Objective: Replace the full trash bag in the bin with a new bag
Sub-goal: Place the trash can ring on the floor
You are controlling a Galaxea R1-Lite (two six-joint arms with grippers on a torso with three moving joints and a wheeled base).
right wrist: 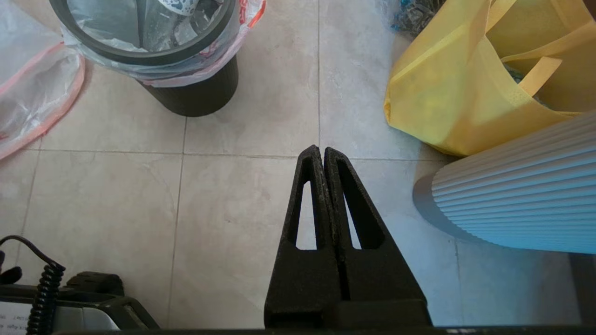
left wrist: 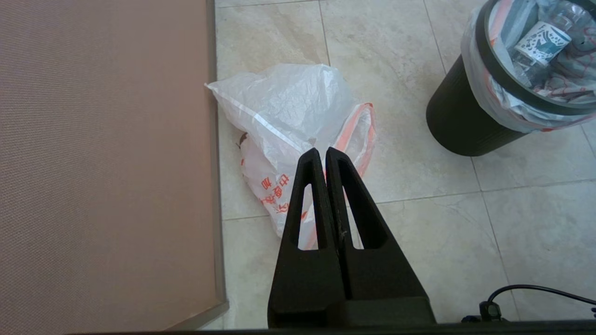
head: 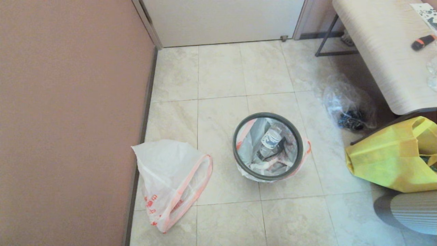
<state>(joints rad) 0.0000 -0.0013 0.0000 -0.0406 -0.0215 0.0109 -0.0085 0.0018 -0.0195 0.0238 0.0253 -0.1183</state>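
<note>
The black bin stands on the tile floor with its dark grey hoop on the rim. The full trash bag lines it, with a clear bottle and dark trash inside, and its edge folds over the rim. The new bag lies limp on the floor by the wall, left of the bin. My left gripper hangs shut above the new bag, holding nothing. My right gripper is shut over bare tile, nearer than the bin. Neither arm shows in the head view.
A brown wall runs along the left. A yellow fabric bag, a clear crinkled bag of dark items, a ribbed white object and a table crowd the right. A door is at the back.
</note>
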